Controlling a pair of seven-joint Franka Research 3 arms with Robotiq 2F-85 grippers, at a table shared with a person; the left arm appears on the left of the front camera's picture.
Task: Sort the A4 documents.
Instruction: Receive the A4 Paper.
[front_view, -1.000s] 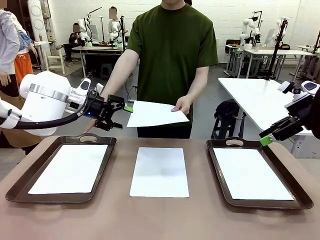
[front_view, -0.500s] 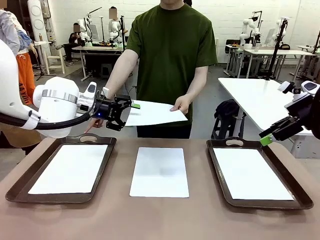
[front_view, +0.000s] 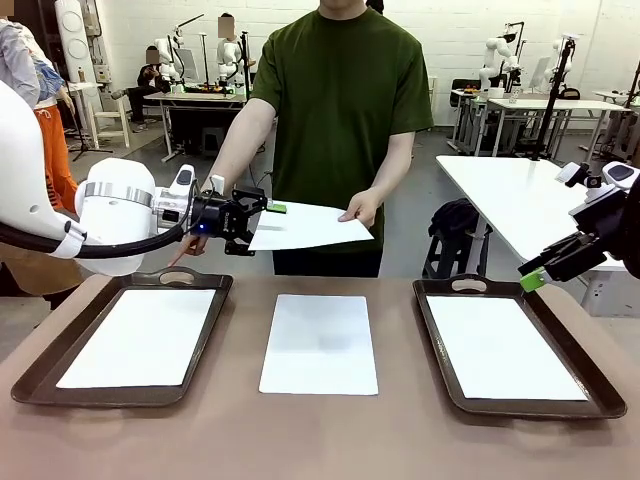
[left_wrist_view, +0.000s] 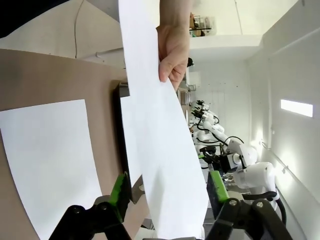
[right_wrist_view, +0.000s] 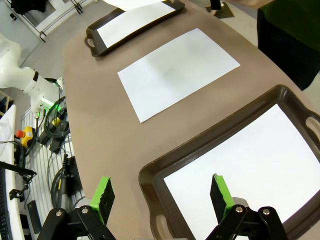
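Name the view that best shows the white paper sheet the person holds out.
Front view: nearly the whole white paper sheet shows, from the person's hand to the left gripper. The left wrist view crops it, slanted between green pads; the right wrist view catches at most a sliver.

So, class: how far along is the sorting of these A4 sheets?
Done: the left tray and right tray each hold a sheet. In hand: the person's hand holds the offered sheet between the open jaws of the left gripper. Left: placing it, plus the middle sheet.
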